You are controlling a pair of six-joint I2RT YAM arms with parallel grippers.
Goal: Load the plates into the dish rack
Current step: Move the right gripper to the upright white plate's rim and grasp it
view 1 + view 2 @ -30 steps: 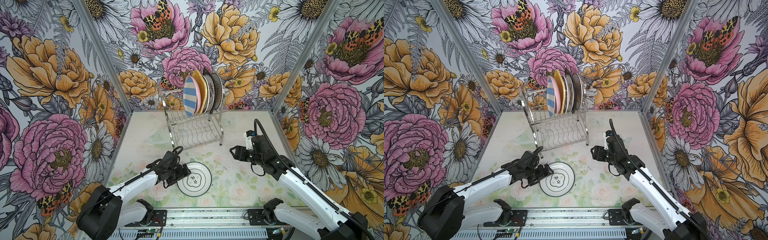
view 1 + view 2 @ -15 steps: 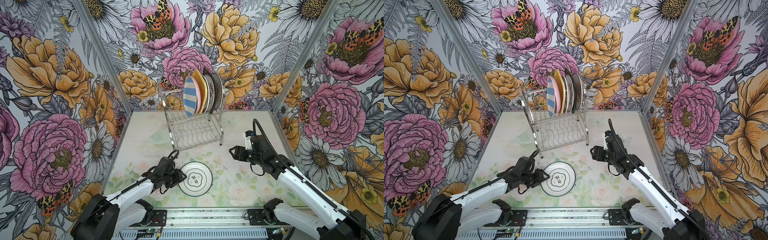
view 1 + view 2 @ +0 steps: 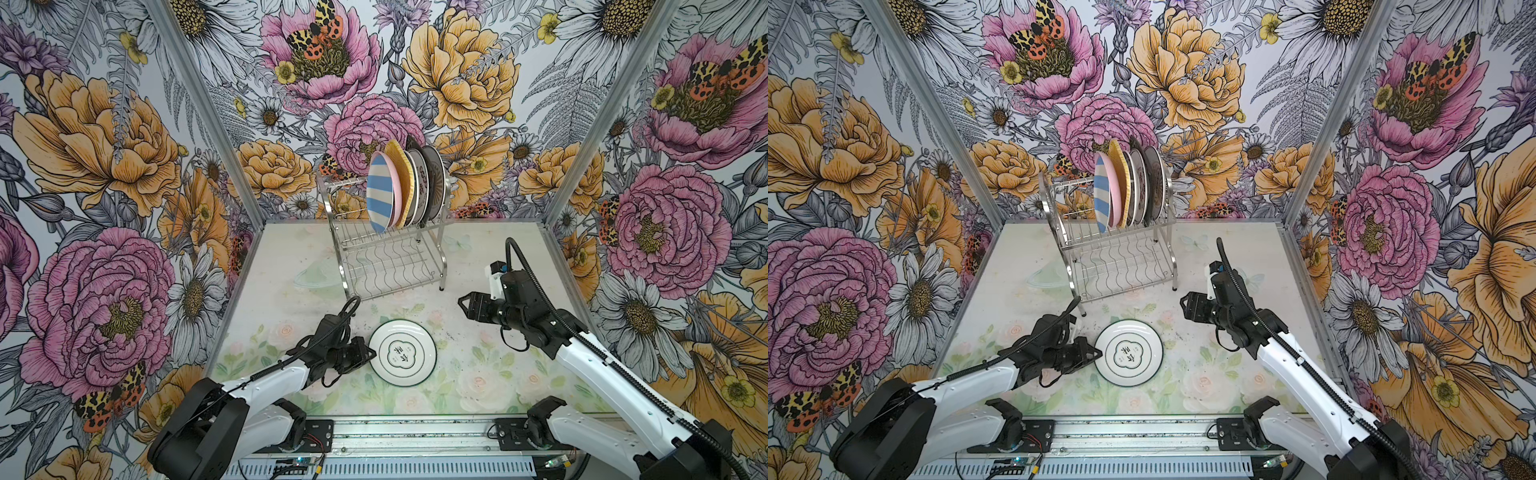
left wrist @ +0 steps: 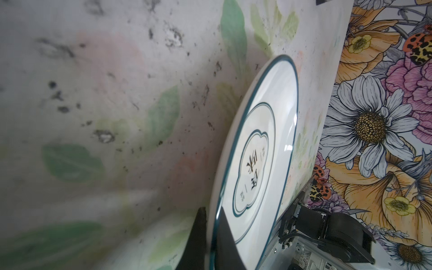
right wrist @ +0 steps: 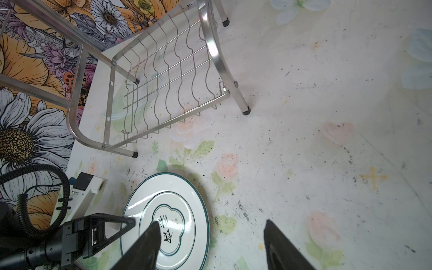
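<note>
1. The left gripper point(image 3: 371, 354) lies low over the near left part of the table point(image 3: 490, 249). Its jaws are clamped on the left rim of the white plate point(image 3: 403, 353), one jaw above the rim and one beneath it.
2. The white plate is face up in front of the dish rack point(image 3: 444, 266) and well apart from it. It has a green rim line and a lobed centre emblem. Whether the gripped rim is raised off the table cannot be told.
3. The right gripper point(image 3: 462, 305) hovers to the right of the white plate and slightly beyond it. Its jaws are apart and hold nothing.
4. The dish rack stands at the far centre of the table. On its upper tier the blue-white striped plate point(image 3: 380, 197), the pink plate point(image 3: 397, 199) and the yellow plate point(image 3: 405, 178) stand on edge. More plates stand close behind them.
</note>
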